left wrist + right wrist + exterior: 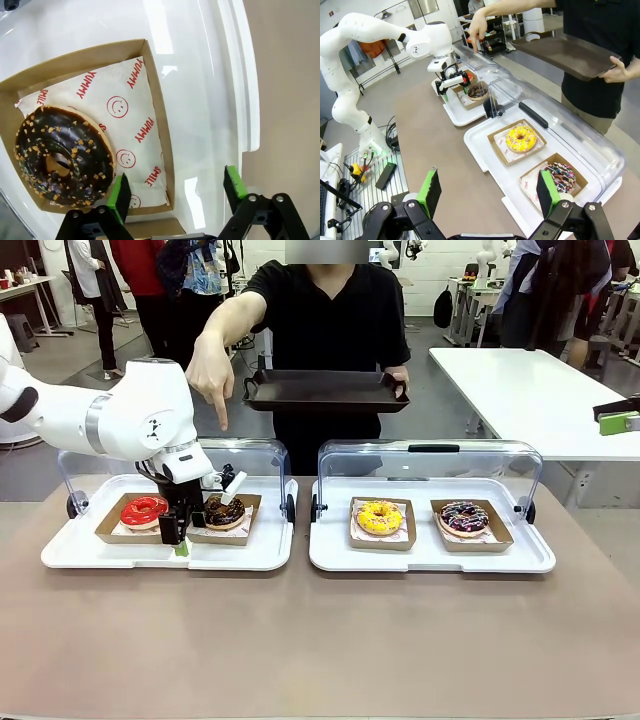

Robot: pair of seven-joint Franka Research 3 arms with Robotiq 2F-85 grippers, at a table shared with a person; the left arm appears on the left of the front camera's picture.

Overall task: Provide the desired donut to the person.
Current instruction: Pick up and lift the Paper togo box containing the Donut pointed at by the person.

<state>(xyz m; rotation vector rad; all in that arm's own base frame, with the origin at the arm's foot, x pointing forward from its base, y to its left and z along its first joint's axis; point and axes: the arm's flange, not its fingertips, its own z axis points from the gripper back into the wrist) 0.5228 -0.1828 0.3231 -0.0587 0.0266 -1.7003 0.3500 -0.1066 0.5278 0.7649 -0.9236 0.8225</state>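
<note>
A chocolate donut (224,510) (62,160) (478,90) with nut crumbs lies in a cardboard tray (155,90) on printed paper. My left gripper (185,530) (175,172) (451,82) hangs low over that tray. Its jaws stand apart astride the tray's side wall, one green pad inside and one outside, neither touching it. The person (330,320) in black points a hand (210,370) down at this left side and holds a black serving tray (325,390) in the other hand. My right gripper (487,192) is open and held high above the table.
A red donut (144,510) shares the left white tray (120,555). A yellow donut (380,517) (521,138) and a dark sprinkled donut (464,517) (561,176) sit in the right white tray (430,558). Both clear lids stand raised behind. Bare brown table lies in front.
</note>
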